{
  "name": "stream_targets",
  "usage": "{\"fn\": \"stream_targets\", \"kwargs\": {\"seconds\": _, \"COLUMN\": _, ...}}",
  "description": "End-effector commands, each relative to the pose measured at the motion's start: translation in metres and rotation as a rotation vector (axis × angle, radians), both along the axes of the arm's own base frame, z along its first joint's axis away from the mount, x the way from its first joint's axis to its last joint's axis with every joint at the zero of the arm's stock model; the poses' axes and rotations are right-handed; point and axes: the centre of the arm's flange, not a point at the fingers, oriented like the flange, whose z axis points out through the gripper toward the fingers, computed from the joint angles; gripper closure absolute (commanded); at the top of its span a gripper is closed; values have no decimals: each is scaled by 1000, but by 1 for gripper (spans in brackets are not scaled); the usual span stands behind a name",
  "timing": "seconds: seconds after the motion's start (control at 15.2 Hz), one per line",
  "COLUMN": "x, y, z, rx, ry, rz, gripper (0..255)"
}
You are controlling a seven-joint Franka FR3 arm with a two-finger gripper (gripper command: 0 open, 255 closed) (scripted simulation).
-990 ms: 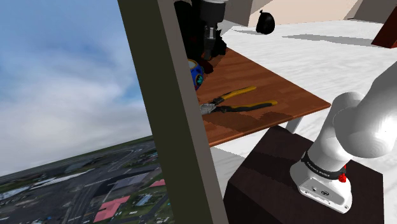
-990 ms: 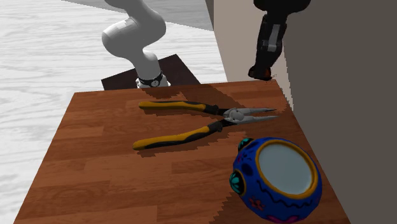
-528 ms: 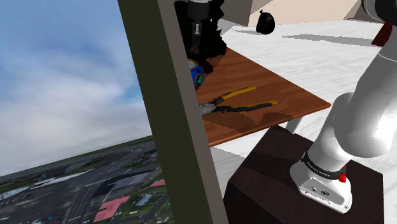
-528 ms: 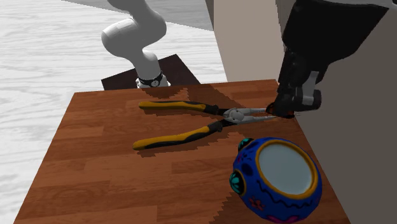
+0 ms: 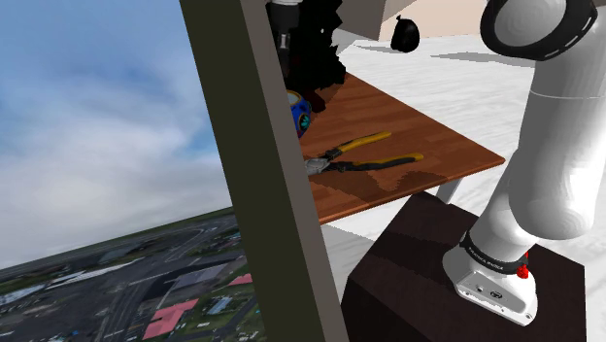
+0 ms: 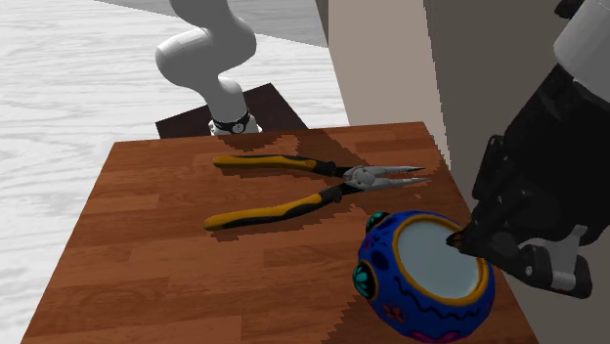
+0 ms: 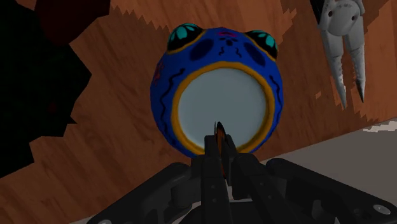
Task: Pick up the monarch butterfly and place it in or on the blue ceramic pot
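Observation:
The blue pot (image 7: 216, 95) has an orange rim, a pale inside and teal flower marks. It lies on the brown wooden table (image 6: 147, 254), its mouth facing up towards my hand. My gripper (image 7: 219, 151) is shut on the monarch butterfly (image 7: 218, 133), which shows edge-on as a thin orange and black sliver between the fingers. In the second exterior view the gripper (image 6: 461, 240) hangs just over the pot (image 6: 422, 279) at the rim nearest the wall. In the shoulder view a slice of the pot (image 5: 301, 112) peeps out from behind a pillar.
Yellow-handled pliers (image 6: 293, 191) lie open on the table between the pot and the arm's stand (image 5: 466, 282). A grey-brown wall pillar (image 5: 262, 175) stands close against the table beside the pot. A black object (image 5: 406, 36) sits on the white floor beyond.
The gripper has travelled with the butterfly from beside the wall at the table's far corner, past the pliers' jaws, to just over the pot's rim. The arm has swung forward.

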Motion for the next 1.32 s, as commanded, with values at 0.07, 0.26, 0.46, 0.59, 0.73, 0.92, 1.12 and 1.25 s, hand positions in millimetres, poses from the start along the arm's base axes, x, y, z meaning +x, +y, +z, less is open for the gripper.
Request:
{"fn": "stream_targets", "kwargs": {"seconds": 0.07, "x": 3, "y": -1, "z": -15, "rx": 0, "ry": -1, "rz": 1, "gripper": 255}}
{"fn": "stream_targets", "kwargs": {"seconds": 0.26, "x": 3, "y": -1, "z": -31, "rx": 0, "ry": -1, "rz": 1, "gripper": 255}}
{"fn": "stream_targets", "kwargs": {"seconds": 0.46, "x": 3, "y": -1, "z": -46, "rx": 0, "ry": -1, "rz": 1, "gripper": 255}}
{"fn": "stream_targets", "kwargs": {"seconds": 0.59, "x": 3, "y": -1, "z": -58, "rx": 0, "ry": -1, "rz": 1, "gripper": 255}}
{"fn": "stream_targets", "kwargs": {"seconds": 0.73, "x": 3, "y": -1, "z": -58, "rx": 0, "ry": -1, "rz": 1, "gripper": 255}}
{"fn": "stream_targets", "kwargs": {"seconds": 0.92, "x": 3, "y": -1, "z": -58, "rx": 0, "ry": -1, "rz": 1, "gripper": 255}}
{"fn": "stream_targets", "kwargs": {"seconds": 1.12, "x": 3, "y": -1, "z": -58, "rx": 0, "ry": -1, "rz": 1, "gripper": 255}}
{"fn": "stream_targets", "kwargs": {"seconds": 1.25, "x": 3, "y": 0, "z": -57, "rx": 0, "ry": -1, "rz": 1, "gripper": 0}}
